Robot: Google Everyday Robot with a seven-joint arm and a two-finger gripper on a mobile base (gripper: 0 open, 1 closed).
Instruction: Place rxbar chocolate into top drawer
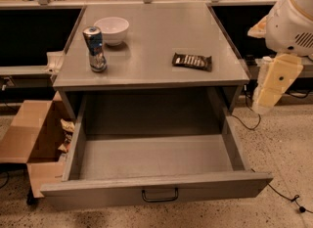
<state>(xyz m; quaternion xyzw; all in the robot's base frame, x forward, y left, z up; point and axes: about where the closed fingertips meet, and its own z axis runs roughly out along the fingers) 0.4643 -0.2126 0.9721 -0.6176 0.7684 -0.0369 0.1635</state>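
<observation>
The rxbar chocolate (191,61), a flat dark wrapper with pale lettering, lies on the grey table top (156,41) near its front right. The top drawer (151,156) is pulled fully out below the table top; its inside is bare and its dark handle (160,195) faces me. My gripper (268,97) is the cream-coloured part hanging from the white arm (293,21) at the right edge. It is off the table, to the right of the rxbar and higher than the table top. It holds nothing that I can see.
A blue-and-silver can (95,49) stands at the table's front left with a white bowl (111,30) just behind it. An open brown cardboard box (29,134) sits on the floor left of the drawer. Cables run across the floor at the right.
</observation>
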